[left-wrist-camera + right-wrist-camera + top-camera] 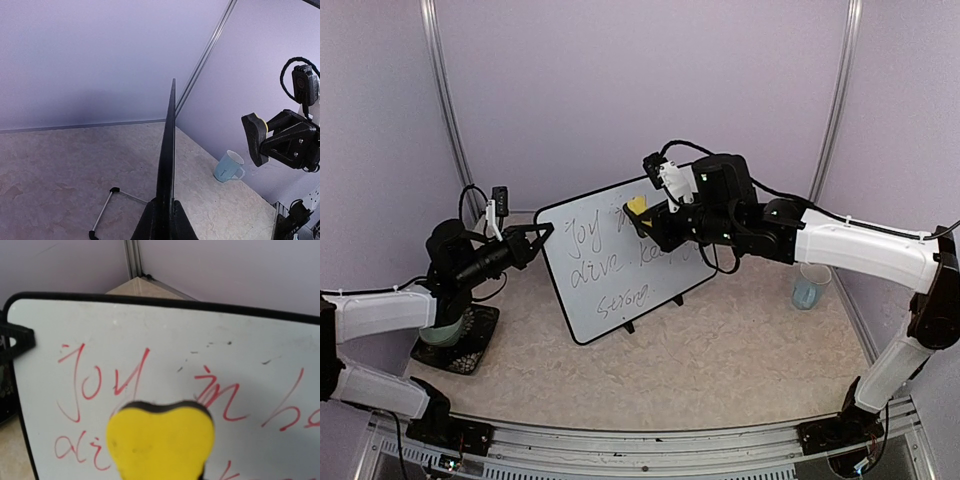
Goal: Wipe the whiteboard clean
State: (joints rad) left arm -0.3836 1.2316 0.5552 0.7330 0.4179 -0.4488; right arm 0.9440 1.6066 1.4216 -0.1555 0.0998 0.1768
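The whiteboard [610, 270] stands tilted on its feet at mid-table and bears several lines of handwriting, red in the right wrist view [200, 350]. My left gripper [542, 235] is shut on the board's left edge, which shows edge-on between the fingers in the left wrist view [167, 150]. My right gripper [642, 215] is shut on a yellow sponge eraser [637, 205] in front of the board's upper middle. The eraser [160, 442] sticks out past the right gripper's fingers. In the left wrist view the eraser [254, 137] stands a little off the board's face.
A pale blue mug [808, 285] stands at the right near the wall and also shows in the left wrist view [229, 166]. A black mat with a teal object [455, 335] lies under the left arm. The board's wire stand [107, 210] reaches out behind it.
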